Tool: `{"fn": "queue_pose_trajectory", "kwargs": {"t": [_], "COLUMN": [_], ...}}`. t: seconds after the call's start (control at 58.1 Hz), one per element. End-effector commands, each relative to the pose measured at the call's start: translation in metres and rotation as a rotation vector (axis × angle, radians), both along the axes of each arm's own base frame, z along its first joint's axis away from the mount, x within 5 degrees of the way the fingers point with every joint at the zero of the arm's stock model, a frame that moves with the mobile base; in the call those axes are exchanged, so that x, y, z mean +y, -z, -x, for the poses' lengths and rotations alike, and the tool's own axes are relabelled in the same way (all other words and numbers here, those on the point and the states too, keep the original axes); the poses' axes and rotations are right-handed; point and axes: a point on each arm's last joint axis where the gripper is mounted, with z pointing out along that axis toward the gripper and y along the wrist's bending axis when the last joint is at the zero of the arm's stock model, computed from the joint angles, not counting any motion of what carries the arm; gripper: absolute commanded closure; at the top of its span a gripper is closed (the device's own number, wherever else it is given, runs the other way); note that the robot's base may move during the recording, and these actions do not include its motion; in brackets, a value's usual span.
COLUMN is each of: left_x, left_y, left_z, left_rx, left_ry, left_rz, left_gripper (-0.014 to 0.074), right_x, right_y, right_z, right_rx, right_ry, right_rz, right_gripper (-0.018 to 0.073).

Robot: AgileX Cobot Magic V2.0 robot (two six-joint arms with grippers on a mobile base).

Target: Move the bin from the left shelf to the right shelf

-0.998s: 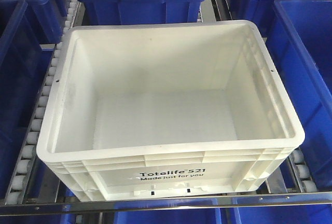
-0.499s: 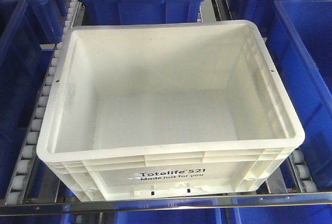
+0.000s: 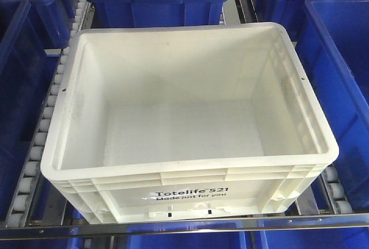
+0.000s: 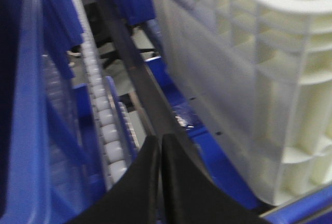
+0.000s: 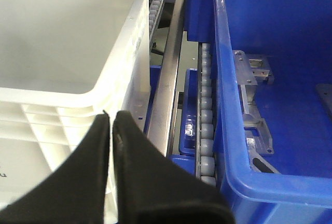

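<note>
Nothing has shifted since the earlier front-facing pictures: the large white rectangular plastic bin [image 3: 187, 119] sits in the same spot on the metal roller shelf [image 3: 34, 162], its near wall just behind the flat steel front bar [image 3: 184, 227]. Black print on that near wall reads "Totelife 521" with "Made just for you" beneath it. Dark blue plastic totes [image 3: 340, 87] stand around it on the left, right and far sides.

In the left wrist view, the left gripper [image 4: 160, 149] points along the gap at the bin's left side, with a row of small white rollers [image 4: 106, 125] and a dark steel rail beside it. Its black jaws are pressed together with only a thin seam between them, holding nothing. The bin's ribbed white wall [image 4: 244, 79] lies to the right of the jaws, apart from them.

In the right wrist view, the right gripper [image 5: 110, 123] hangs at the bin's near right corner [image 5: 104, 105]. Its black jaws are likewise closed on nothing; whether they touch the rim cannot be told. A blue tote [image 5: 275, 94] lies well to their right, beyond a line of grey rollers [image 5: 206, 125].
</note>
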Motion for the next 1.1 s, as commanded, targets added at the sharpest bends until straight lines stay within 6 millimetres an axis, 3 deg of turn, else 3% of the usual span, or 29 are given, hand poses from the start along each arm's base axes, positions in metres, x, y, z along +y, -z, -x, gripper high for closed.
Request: {"fn": "queue_pose_trajectory", "kwargs": {"t": [0.0, 0.379, 1.084], "left_x": [0.002, 0.011, 0.005], "left_y": [-0.014, 0.003, 0.001], "left_z": [0.000, -0.006, -0.006], "left_rx": [-0.157, -0.310, -0.326], "left_ry": [-0.035, -0.231, -0.124], "left_rz": [0.008, 0.177, 0.165], "left_gripper": [0.0603, 0.0603, 0.0603], "right_x": [0.001, 0.001, 0.001], "right_y": [-0.013, -0.013, -0.013], "right_z": [-0.001, -0.001, -0.001], "right_rx": [-0.070, -0.071, -0.070], "right_ry": [-0.007, -0.007, -0.007], "right_rz": [-0.006, -0.007, -0.007], "right_gripper": [0.0567, 0.0567, 0.0567]}}
